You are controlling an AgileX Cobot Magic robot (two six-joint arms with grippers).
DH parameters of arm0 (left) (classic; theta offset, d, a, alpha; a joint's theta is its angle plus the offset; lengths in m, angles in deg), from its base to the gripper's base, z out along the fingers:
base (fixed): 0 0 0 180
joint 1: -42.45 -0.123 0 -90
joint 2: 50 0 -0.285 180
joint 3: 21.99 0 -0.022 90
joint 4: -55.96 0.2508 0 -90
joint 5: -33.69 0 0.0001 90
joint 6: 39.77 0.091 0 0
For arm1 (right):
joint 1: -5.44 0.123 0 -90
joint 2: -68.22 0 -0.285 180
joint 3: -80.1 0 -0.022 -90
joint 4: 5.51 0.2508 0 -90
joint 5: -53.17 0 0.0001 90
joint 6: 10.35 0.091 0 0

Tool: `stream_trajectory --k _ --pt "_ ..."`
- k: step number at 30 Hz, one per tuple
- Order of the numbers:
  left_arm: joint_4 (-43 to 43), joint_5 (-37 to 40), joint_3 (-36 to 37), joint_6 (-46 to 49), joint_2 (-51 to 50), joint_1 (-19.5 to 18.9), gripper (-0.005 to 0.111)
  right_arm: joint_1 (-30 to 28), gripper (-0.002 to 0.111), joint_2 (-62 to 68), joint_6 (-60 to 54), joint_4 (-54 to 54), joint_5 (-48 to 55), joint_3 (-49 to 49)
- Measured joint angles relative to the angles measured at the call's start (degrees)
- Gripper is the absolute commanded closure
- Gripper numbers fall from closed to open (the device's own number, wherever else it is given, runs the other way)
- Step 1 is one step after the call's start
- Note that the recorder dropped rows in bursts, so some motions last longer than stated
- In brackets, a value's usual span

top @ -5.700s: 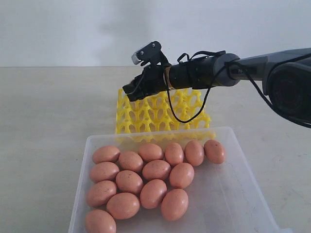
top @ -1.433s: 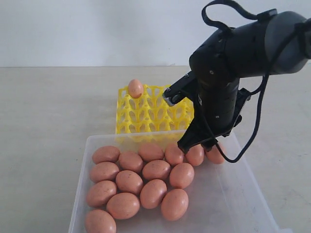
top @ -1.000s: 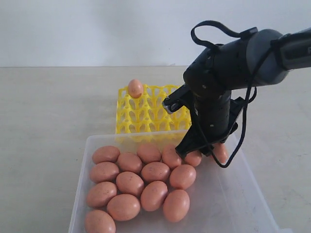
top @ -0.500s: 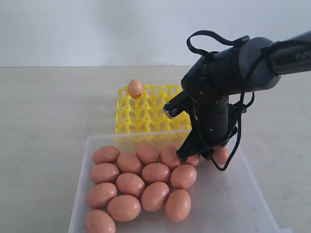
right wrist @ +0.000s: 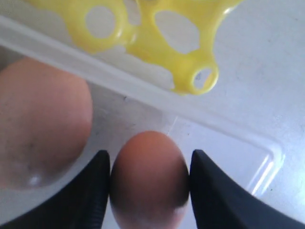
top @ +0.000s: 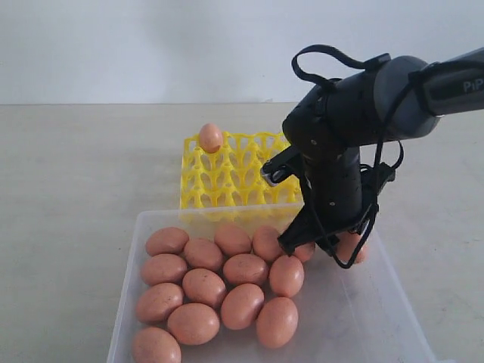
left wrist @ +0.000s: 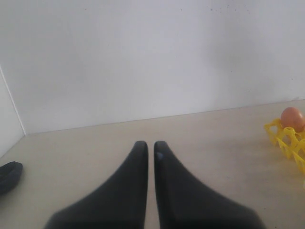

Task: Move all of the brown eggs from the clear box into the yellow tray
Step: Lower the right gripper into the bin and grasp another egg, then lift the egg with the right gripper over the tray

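Note:
Several brown eggs (top: 204, 286) lie packed in the clear box (top: 128, 261) at the front. Behind it stands the yellow tray (top: 227, 178), with one egg (top: 211, 138) in its far left corner cup. My right gripper (top: 333, 246) reaches down into the box's far right end. In the right wrist view its fingers (right wrist: 100, 183) press both sides of a brown egg (right wrist: 148, 176), so it is shut on that egg, just above the box floor. My left gripper (left wrist: 150, 145) is shut and holds nothing; it hovers over bare table left of the tray (left wrist: 288, 140).
A second egg (right wrist: 43, 119) lies close beside the gripped one. The box's far wall (right wrist: 143, 86) runs just beyond the fingertips, with the tray's corner (right wrist: 190, 76) behind it. A dark object (left wrist: 9, 175) sits at the table's left edge.
The right gripper has sunk a little deeper at the box's far right end and narrowed onto the egg. Neighbouring eggs have shifted slightly. The left gripper has not moved.

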Motion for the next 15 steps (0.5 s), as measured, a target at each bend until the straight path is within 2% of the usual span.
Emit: stream_trajectory --k 12,15 --pt "0.00 0.00 0.00 0.00 0.00 0.00 0.103 0.00 0.108 -9.44 2.55 2.51 -5.43 0.00" --pt "0.00 0.00 0.00 0.00 0.00 0.00 0.103 0.00 0.108 -11.76 2.66 3.75 -9.91 0.00"
